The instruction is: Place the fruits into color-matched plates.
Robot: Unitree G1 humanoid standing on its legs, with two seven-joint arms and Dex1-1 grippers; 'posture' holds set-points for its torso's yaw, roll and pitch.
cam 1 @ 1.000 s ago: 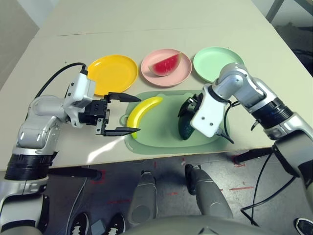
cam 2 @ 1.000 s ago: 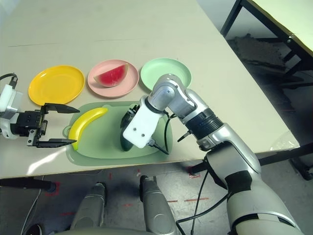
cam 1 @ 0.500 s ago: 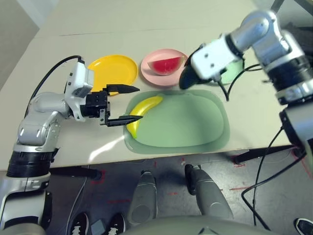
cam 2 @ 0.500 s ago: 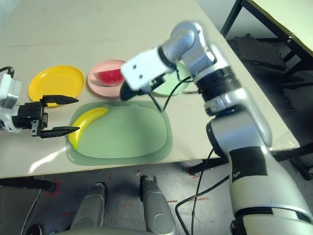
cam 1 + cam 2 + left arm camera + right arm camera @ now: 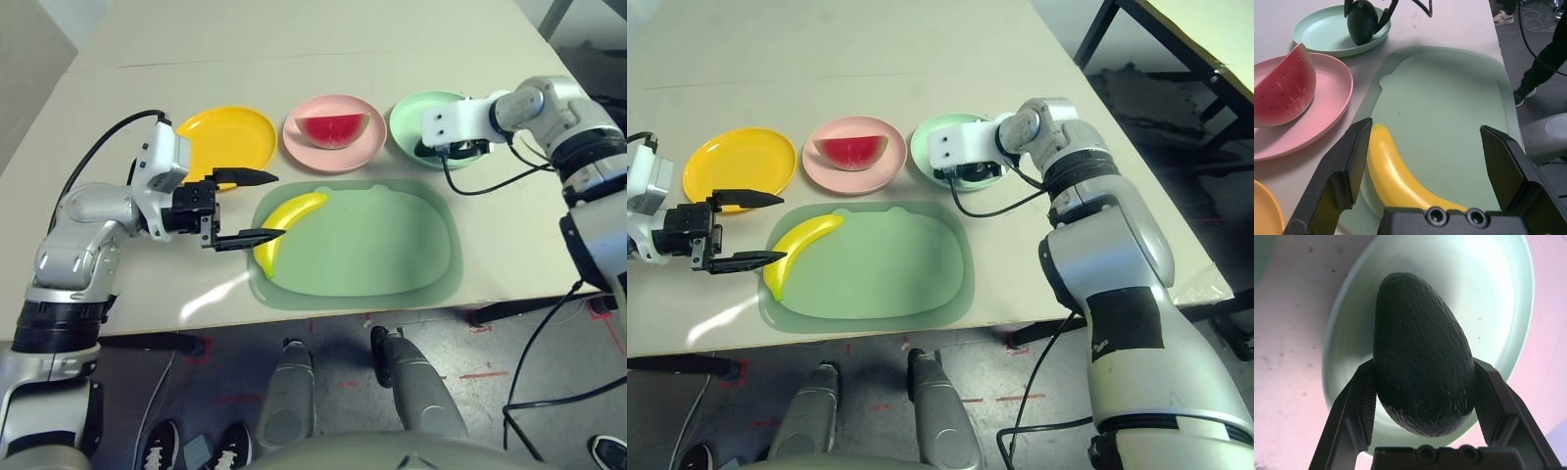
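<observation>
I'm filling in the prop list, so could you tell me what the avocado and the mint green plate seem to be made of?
The avocado looks like moulded plastic or rubber: dark green, finely pebbled skin with a dull sheen. The mint green plate looks like smooth hard plastic: uniform colour, thin rolled rim, soft glossy highlights. Neither can be confirmed by sight alone.

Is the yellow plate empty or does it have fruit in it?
Empty. The yellow plate holds nothing; the banana lies on the green mat.
</observation>
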